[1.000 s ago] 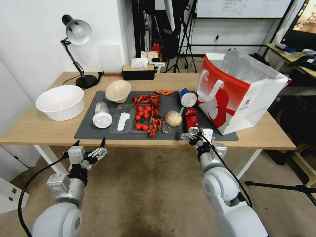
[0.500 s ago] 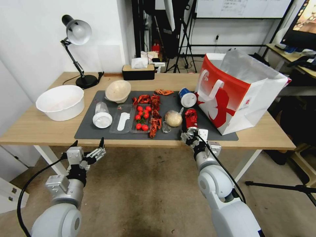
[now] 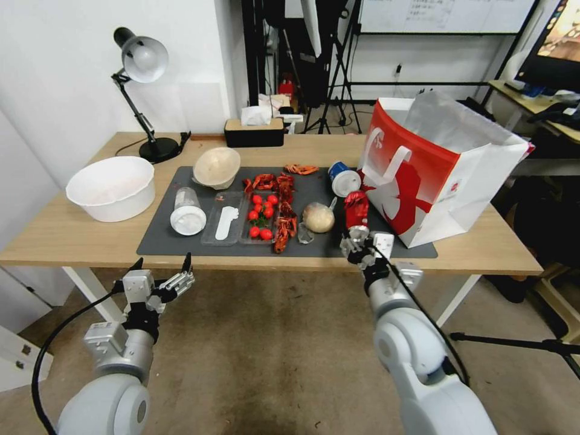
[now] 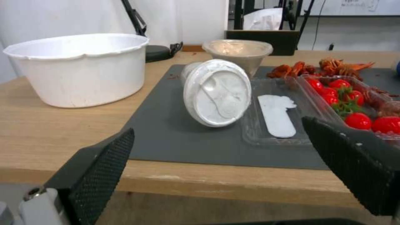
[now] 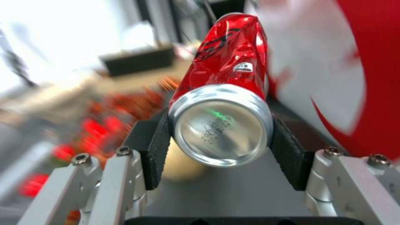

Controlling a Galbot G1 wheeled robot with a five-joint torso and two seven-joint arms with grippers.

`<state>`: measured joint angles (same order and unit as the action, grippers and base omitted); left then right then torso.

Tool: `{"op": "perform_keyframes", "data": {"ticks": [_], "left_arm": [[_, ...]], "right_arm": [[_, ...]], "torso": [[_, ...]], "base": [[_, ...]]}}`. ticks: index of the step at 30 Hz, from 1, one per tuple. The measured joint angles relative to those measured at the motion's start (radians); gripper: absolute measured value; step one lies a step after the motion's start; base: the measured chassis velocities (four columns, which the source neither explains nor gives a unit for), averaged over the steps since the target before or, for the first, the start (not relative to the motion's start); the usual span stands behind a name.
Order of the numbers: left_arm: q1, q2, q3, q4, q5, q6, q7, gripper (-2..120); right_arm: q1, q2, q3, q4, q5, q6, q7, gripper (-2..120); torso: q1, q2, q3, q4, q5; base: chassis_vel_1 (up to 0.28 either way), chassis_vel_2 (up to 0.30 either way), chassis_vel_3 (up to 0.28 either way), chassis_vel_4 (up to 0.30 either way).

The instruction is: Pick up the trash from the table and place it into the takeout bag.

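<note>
Trash is what I'm clearing, so let me sweep from the left. My left gripper [image 3: 163, 264] hangs off the table [image 3: 72, 235] edge, fingers apart, holding nothing; beyond it a lidded cup [image 4: 217, 92] lies on its side on the mat, just beside the clear tray [image 3: 261, 217] with the white piece. Past those, the plastic-wrapped ball [image 3: 318, 217], then my right gripper [image 5: 218, 139], clamped on the base of the red can [image 5: 227, 78], tipped up just beside the takeout bag [image 3: 435, 163]. My worry: the can is crumpled and gripped only at its end, so it may slip. The bag's wall and strap handle [image 3: 386, 163] stand between can and opening; I'd judge it must go up and over.
</note>
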<state>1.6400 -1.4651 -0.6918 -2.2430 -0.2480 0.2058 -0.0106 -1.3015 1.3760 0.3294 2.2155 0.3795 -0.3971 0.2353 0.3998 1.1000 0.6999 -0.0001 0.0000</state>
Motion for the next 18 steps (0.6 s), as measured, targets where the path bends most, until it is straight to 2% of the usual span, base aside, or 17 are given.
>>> {"op": "perform_keyframes", "data": {"ticks": [1,4,9,12,18], "left_arm": [[0.0,0.0,0.0,0.0,0.0,0.0,0.0,100],[0.001,-0.005,0.008,-0.002,0.008,-0.001,0.001,100],[0.004,-0.009,0.013,-0.005,0.015,-0.004,0.001,100],[0.006,-0.01,0.014,-0.006,0.018,-0.006,0.002,100],[0.009,-0.012,0.014,-0.009,0.022,-0.007,0.003,100]], "right_arm": [[0.0,0.0,0.0,0.0,0.0,0.0,0.0,52],[0.019,-0.059,0.031,0.046,0.097,0.067,-0.088,52],[0.067,-0.127,0.073,0.054,0.19,0.135,-0.145,52],[0.104,-0.162,0.098,0.059,0.256,0.149,-0.139,52],[0.203,-0.232,0.147,0.062,0.375,0.134,-0.047,52]], "torso": [[0.0,0.0,0.0,0.0,0.0],[0.0,0.0,0.0,0.0001,0.0002],[0.0,0.0,0.0,0.0001,0.0004],[0.0,0.0,0.0,0.0001,0.0002],[0.0,0.0,0.0,-0.0001,0.0003]], "base": [[0.0,0.0,0.0,0.0],[0.0,0.0,0.0,0.0],[0.0,0.0,0.0,0.0],[0.0,0.0,0.0,0.0],[0.0,0.0,0.0,0.0]]}}
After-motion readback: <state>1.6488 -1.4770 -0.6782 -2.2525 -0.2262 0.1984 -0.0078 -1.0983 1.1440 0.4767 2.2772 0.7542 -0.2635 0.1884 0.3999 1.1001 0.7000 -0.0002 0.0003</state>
